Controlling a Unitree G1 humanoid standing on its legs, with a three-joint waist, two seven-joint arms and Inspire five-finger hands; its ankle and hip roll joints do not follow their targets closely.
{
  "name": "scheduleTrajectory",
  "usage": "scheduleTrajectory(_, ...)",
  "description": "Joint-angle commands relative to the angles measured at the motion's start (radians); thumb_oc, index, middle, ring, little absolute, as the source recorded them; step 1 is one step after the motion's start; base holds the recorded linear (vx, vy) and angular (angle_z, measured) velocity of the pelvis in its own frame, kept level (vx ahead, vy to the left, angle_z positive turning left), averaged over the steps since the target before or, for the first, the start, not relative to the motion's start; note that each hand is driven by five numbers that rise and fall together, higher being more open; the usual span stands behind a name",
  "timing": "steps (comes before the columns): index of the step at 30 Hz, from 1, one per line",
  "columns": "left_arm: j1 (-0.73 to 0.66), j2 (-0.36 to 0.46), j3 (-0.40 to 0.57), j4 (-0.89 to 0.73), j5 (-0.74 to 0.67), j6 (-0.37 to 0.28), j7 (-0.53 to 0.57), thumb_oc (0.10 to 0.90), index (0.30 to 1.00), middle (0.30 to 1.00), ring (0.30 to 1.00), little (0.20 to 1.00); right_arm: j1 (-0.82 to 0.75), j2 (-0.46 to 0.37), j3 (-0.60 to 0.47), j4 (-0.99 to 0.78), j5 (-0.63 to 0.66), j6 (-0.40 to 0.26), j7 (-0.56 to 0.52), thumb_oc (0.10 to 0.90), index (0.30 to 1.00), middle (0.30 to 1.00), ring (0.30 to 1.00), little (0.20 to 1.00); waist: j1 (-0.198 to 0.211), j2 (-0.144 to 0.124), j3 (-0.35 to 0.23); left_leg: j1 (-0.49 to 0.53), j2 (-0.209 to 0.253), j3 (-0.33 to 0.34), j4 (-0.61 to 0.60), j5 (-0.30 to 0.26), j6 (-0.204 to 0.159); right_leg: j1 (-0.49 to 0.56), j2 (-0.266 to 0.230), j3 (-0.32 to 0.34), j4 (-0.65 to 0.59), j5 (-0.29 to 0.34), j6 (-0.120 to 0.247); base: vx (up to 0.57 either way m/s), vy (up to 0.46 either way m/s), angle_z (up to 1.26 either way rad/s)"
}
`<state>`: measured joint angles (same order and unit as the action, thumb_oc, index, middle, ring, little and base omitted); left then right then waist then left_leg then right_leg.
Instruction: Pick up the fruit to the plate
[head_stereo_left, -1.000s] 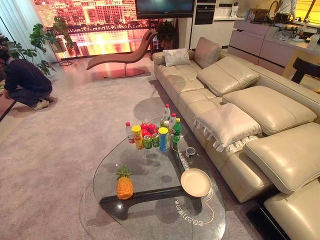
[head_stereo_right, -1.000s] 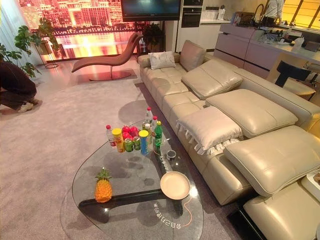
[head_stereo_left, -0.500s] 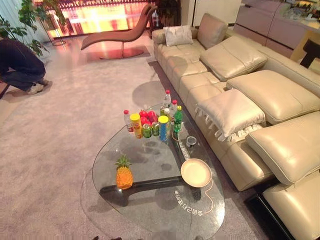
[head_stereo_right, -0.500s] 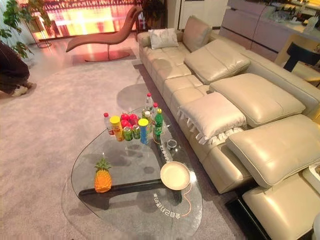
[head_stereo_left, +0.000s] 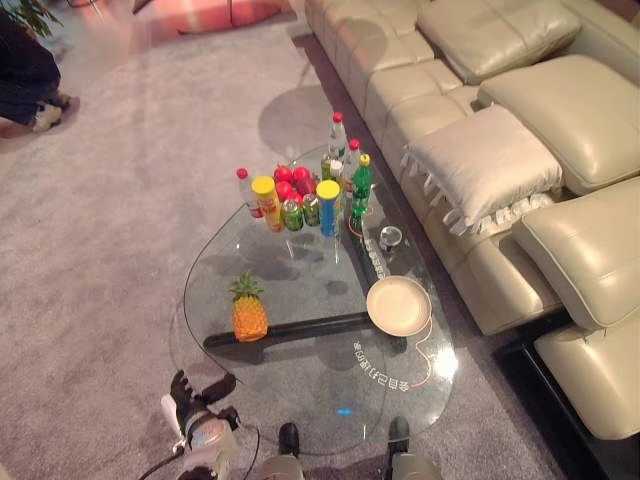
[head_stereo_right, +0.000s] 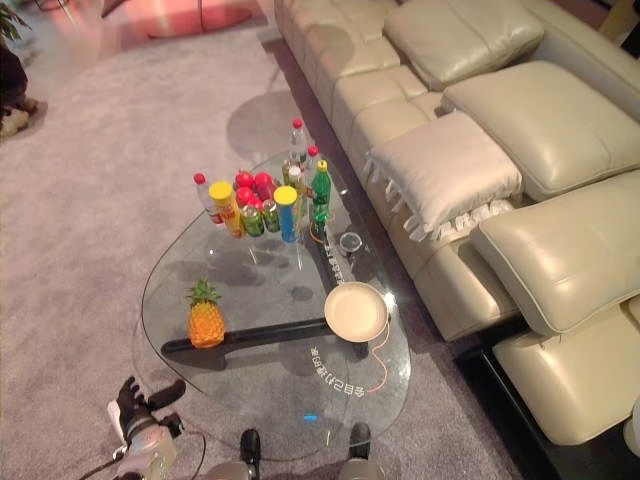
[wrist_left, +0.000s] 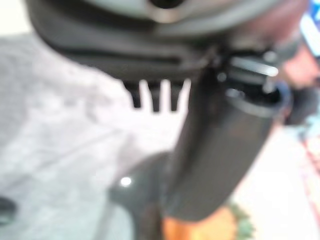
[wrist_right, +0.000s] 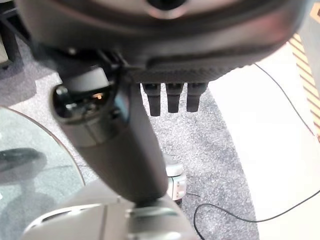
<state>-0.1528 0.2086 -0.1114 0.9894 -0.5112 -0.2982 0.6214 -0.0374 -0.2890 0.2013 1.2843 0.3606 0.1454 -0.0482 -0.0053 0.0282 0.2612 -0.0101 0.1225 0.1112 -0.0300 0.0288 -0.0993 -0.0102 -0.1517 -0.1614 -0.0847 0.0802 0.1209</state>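
— Where is the fruit?
— The pineapple (head_stereo_left: 249, 312) stands up on the glass worktop (head_stereo_left: 215, 262), on my left side. It is well apart from the plate (head_stereo_left: 398, 305). I see a bit of its orange skin past my left thumb too.
— What is on the plate?
— Nothing. It sits on the worktop near the sofa (head_stereo_left: 480, 170).
— What are your hands doing?
— My left hand (head_stereo_left: 190, 392) hangs low by the near rim of the worktop, over the carpet (head_stereo_left: 110, 250). Its fingers are loose and straight, and it holds nothing. My right hand (wrist_right: 175, 60) has straight fingers too, with the thumb out, and nothing in it.
— Is there more fruit?
— Yes, red apples (head_stereo_left: 290, 182) at the far end, close among bottles (head_stereo_left: 338, 135) and cans (head_stereo_left: 300, 212).
— Can you read any words?
— There is white writing (head_stereo_left: 380, 365) on the glass just beside the plate. The letters are too small for me to read, and so are the labels on the bottles and cans.
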Motion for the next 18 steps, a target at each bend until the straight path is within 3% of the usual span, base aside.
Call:
scheduleTrajectory(1,-0.072,0.076,-0.014,-0.092,0.076,-0.09,0.097,0.8,0.9,0.9,0.9,0.9,-0.02,-0.002,0.043,-0.007,0.05,-0.006,-0.014,0.8,0.9,0.9,0.9,0.9,-0.007,-0.027,0.045,-0.074,-0.127,-0.02,0.091,-0.061,0.076,-0.075,0.059,0.021,0.135,-0.086,-0.031,-0.05,-0.004,0.06)
scheduleTrajectory(6,-0.099,0.114,-0.017,-0.214,0.076,-0.1,0.089,0.8,0.9,0.9,0.9,0.9,-0.02,-0.008,0.048,-0.038,0.095,-0.023,-0.017,0.8,0.9,0.9,0.9,0.9,0.001,-0.035,0.095,-0.119,-0.132,-0.019,0.127,-0.061,0.077,-0.11,0.051,0.005,0.164,-0.088,-0.03,-0.07,-0.012,0.08)
scheduleTrajectory(18,-0.196,0.245,-0.014,-0.465,0.046,-0.042,0.088,0.8,0.9,0.9,0.9,0.9,-0.029,-0.03,0.062,-0.117,0.168,-0.078,-0.04,0.8,0.9,0.9,0.9,0.9,-0.003,-0.049,0.197,-0.229,-0.128,0.009,0.234,-0.066,0.078,-0.203,0.035,-0.009,0.239,-0.085,-0.031,-0.04,0.003,0.03)
